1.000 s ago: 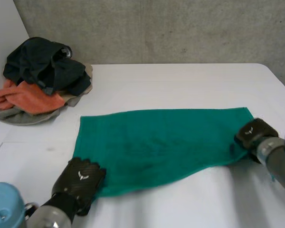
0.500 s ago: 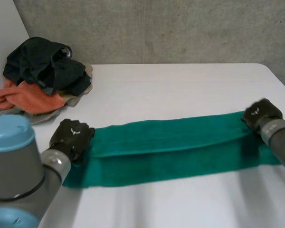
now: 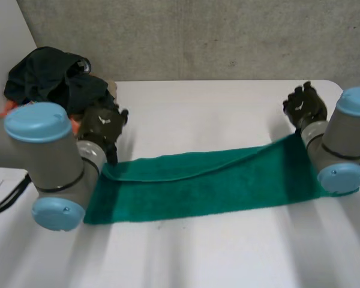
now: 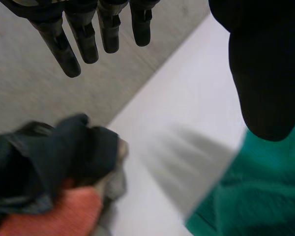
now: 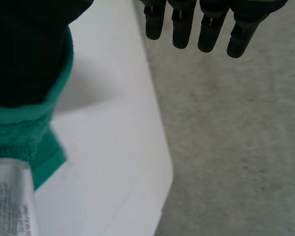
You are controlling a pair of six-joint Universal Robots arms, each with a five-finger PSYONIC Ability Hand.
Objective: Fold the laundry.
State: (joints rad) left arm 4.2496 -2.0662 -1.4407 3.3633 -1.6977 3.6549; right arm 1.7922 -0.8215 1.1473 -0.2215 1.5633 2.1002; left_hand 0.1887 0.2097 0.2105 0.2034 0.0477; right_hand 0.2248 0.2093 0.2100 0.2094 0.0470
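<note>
A green towel (image 3: pixel 216 186) lies folded in half lengthwise across the white table (image 3: pixel 216 108), its upper layer a little short of the far edge. My left hand (image 3: pixel 104 127) hovers over the towel's far left corner. In the left wrist view its fingers (image 4: pixel 83 34) are straight and wide apart from the thumb, with the towel (image 4: pixel 255 196) below and nothing held. My right hand (image 3: pixel 304 105) is raised past the far right corner. Its fingers (image 5: pixel 206 24) are straight too; the towel's edge (image 5: pixel 19 137) and a white label (image 5: pixel 10 201) lie by the thumb.
A pile of laundry (image 3: pixel 48 84), dark and orange pieces on a grey one, sits at the table's back left, close beside my left hand; the pile (image 4: pixel 44 167) lies beyond its fingertips. The table's far edge runs just beyond my right hand.
Both hands carried the towel's near edge over to the far edge, folding it in half. They have since let go, opened and lifted past the far corners.
</note>
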